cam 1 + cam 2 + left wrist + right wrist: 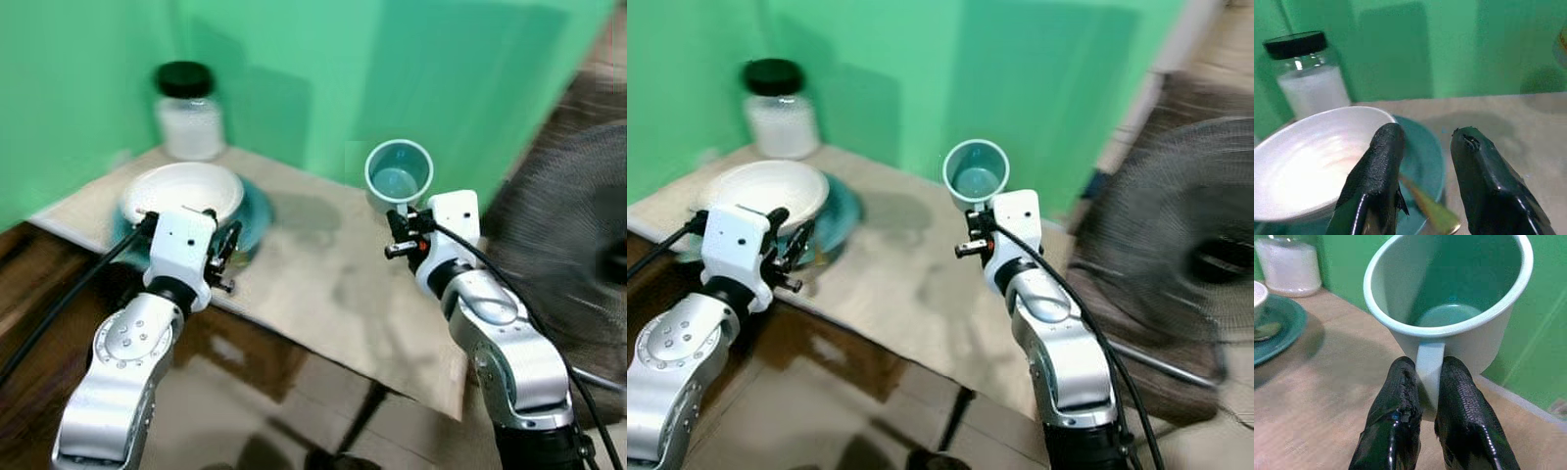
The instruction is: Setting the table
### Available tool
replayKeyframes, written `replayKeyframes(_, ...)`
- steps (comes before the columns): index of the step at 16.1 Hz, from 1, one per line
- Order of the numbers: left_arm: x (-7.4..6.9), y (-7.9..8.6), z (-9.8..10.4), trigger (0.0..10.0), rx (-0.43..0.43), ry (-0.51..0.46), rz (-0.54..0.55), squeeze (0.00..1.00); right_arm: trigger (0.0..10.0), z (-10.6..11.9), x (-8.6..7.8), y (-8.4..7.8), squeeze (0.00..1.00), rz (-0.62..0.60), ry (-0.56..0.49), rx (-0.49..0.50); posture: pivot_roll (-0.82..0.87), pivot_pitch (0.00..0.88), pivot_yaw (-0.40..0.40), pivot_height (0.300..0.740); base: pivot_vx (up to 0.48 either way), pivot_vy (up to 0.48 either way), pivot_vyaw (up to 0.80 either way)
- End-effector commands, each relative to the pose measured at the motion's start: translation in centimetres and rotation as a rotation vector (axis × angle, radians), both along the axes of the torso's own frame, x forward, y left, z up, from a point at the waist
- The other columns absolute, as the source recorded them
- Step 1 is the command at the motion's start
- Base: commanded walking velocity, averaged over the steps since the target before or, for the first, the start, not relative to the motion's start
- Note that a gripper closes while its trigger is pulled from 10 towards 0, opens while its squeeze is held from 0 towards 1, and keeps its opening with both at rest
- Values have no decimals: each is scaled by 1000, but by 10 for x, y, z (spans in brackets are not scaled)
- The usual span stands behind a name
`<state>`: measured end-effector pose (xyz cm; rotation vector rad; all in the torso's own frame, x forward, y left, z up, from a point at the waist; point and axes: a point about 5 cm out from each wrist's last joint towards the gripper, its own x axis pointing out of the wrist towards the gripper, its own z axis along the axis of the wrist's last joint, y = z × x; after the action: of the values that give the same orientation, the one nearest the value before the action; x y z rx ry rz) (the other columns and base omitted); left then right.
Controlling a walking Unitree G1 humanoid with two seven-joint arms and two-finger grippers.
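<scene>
A pale teal mug (1449, 289) hangs in the air over the right side of the table (323, 279), tilted toward me. My right gripper (1429, 369) is shut on the mug's handle. A white bowl (181, 191) sits on a teal plate (259, 211) at the table's left. A golden spoon (1432, 213) lies on the plate beside the bowl. My left gripper (1422, 134) is open just in front of the bowl's rim, over the spoon, with nothing held between its fingers.
A glass jar (188, 113) with a black lid and white contents stands at the back left against the green wall. A black fan (578, 235) stands close on the right. The table's near edge runs diagonally, with tiled floor below it.
</scene>
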<state>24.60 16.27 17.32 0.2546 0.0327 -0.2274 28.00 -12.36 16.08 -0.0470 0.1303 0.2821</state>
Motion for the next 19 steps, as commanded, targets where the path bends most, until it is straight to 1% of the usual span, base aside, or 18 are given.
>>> replayKeyframes(1, -1, 3, -1, 10000, 10, 3, 22, 0, 10000, 6, 0, 4, 0, 24, -25, 5, 243, 0, -111, 740, 0, 0, 0)
replayKeyframes(12, -1, 4, 1, 10000, 30, 6, 9, 0, 10000, 4, -2, 7, 0, 38, -9, 26, 244, 0, -103, 740, 0, 0, 0)
replayKeyframes(19, 0, 4, 0, 10000, 45, 14, -3, 0, 10000, 2, -3, 7, 0, 28, 4, 32, 238, 0, -95, 740, -296, 0, 0)
